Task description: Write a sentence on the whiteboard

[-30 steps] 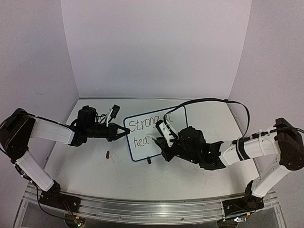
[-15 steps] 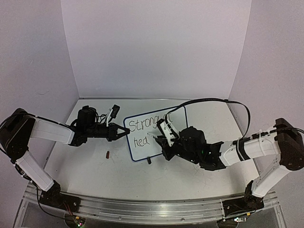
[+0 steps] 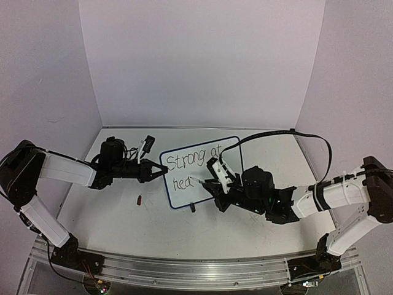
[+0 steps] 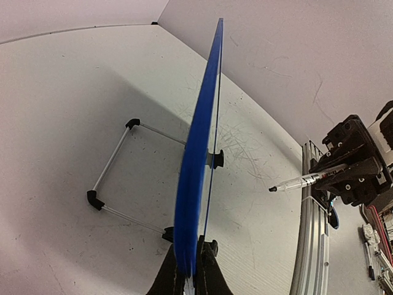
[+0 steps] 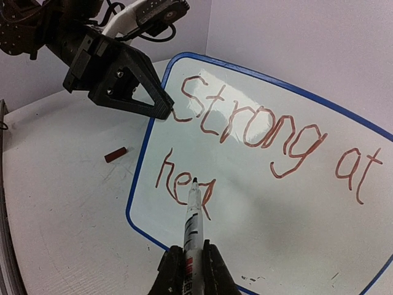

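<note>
Small blue-rimmed whiteboard (image 5: 295, 209) stands propped mid-table, its left edge pinched by left gripper (image 3: 161, 173). Right gripper (image 5: 191, 258) clenches slim pale marker (image 5: 193, 215), tip just off the surface. Reddish sentence (image 5: 245, 129) reads "Strong at hea". Writing is mid-word; next, probably press the tip down beside "a".

Lab booth: blank walls (image 3: 202, 61), aluminium rail (image 3: 196, 268).

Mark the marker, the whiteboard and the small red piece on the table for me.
marker (image 5: 193, 212): right wrist view, on its pale barrel just behind the tip.
whiteboard (image 5: 270, 215): right wrist view, on bare white surface at lower right.
small red piece (image 5: 115, 154): right wrist view, on its middle.
</note>
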Available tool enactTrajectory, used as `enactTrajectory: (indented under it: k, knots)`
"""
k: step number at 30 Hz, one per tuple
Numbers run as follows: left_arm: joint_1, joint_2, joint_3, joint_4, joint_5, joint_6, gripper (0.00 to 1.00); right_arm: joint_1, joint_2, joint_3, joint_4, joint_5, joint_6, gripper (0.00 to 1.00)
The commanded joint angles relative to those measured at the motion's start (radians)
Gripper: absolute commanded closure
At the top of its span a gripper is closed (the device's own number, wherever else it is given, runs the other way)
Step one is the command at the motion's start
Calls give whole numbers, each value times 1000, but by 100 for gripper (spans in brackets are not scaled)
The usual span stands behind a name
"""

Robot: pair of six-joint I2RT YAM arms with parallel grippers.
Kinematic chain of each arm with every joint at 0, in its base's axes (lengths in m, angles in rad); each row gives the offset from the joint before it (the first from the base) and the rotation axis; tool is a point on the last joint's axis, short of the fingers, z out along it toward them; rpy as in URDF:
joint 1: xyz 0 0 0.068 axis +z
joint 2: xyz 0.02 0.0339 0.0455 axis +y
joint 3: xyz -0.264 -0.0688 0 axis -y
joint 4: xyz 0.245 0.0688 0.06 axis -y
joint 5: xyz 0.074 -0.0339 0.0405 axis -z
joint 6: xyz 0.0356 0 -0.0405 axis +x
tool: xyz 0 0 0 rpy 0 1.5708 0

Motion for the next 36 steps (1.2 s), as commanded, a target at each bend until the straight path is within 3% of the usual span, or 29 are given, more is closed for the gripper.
enactTrajectory:
  k: [1,17,25,30,36]
  knots:
    - [10,-20,1,-67,-128,46,100,-1,-24,4,39,6,-2,100]
    - [10,-29,-5,-67,-135,41,100,-1,10,28,23,113,13,100]
    - [10,-28,-8,-67,-134,41,100,6,54,73,9,13,-29,100]
    - [10,-33,-8,-67,-134,42,100,6,66,76,5,123,13,100]
    - [10,-28,-5,-66,-132,43,100,5,100,110,-45,124,16,100]
